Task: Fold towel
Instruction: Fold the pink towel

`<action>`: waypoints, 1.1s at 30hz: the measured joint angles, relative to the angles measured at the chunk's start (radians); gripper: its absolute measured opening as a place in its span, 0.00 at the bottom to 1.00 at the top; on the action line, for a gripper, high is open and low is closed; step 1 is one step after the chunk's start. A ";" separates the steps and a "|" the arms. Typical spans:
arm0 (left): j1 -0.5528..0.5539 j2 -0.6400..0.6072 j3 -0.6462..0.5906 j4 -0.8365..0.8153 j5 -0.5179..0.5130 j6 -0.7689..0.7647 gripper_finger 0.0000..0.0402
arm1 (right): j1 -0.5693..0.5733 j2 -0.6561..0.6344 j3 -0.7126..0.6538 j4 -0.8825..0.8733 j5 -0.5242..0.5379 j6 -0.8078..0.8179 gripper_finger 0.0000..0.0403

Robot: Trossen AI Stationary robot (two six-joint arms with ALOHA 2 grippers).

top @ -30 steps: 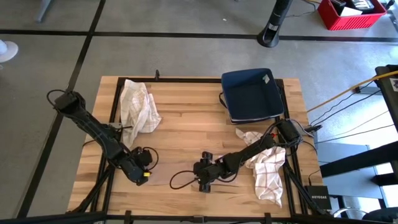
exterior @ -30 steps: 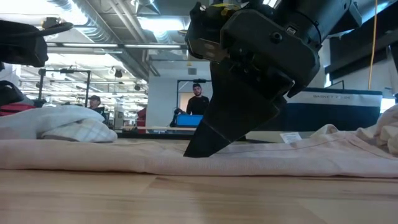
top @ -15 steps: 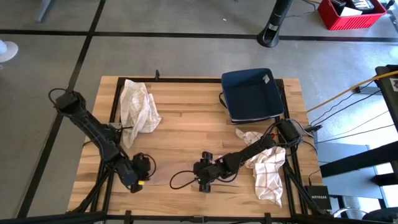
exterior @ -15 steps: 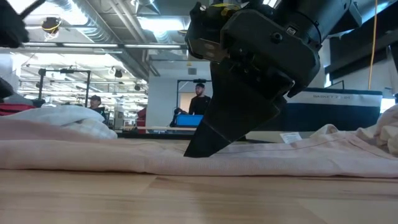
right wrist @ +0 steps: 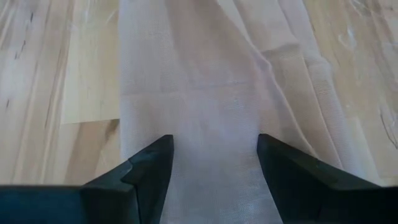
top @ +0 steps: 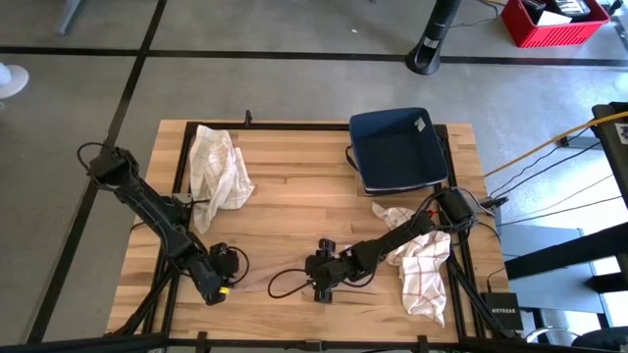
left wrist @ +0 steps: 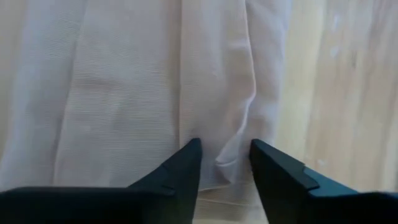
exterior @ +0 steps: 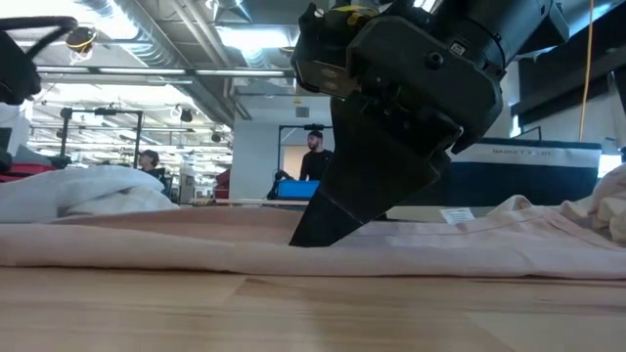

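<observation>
A pale pink towel (top: 260, 273) lies flat along the table's near edge, and the low view shows it as a long low band (exterior: 469, 249). My left gripper (top: 224, 280) stands at its left end. It is open and slants down, with a small pucker of cloth (left wrist: 227, 157) between the fingertips. My right gripper (top: 322, 282) stands open at the towel's right part, its two fingers (right wrist: 155, 163) wide apart over flat cloth (right wrist: 211, 124). My left gripper has its fingertips (left wrist: 189, 158) on the towel beside the near edge (left wrist: 217, 186), slanting down from above. A narrow wrinkle stands up in the gap. I cannot tell whether the cloth is pinched; it lies on the table. My right gripper comes down at a slant, and its fingertips (exterior: 301, 239) rest on the towel's top, which lies flat on the wood. Nothing is pinched: the cloth (right wrist: 208, 168) runs smooth between the spread fingers.
A crumpled white checked towel (top: 220, 167) lies at the far left and another (top: 420, 267) at the near right, under my right arm. A navy bin (top: 397, 149) sits at the far right. People (exterior: 313, 161) stand in the room beyond the table.
My left gripper has turned and tipped a little at the towel's left end. In the low view the towel's left part now lies lower, with a shaded strip of the towel showing behind it. My right gripper has kept still.
</observation>
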 joint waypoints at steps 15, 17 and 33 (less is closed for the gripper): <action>0.100 -0.135 0.000 -0.163 0.089 0.025 0.37 | 0.000 0.000 0.000 0.001 0.000 0.000 0.59; 0.100 -0.143 0.000 -0.179 0.053 0.035 0.37 | 0.000 0.000 0.000 0.001 0.000 0.000 0.59; 0.100 -0.143 -0.001 -0.271 -0.018 -0.020 0.37 | 0.000 0.000 0.000 0.001 0.000 0.000 0.59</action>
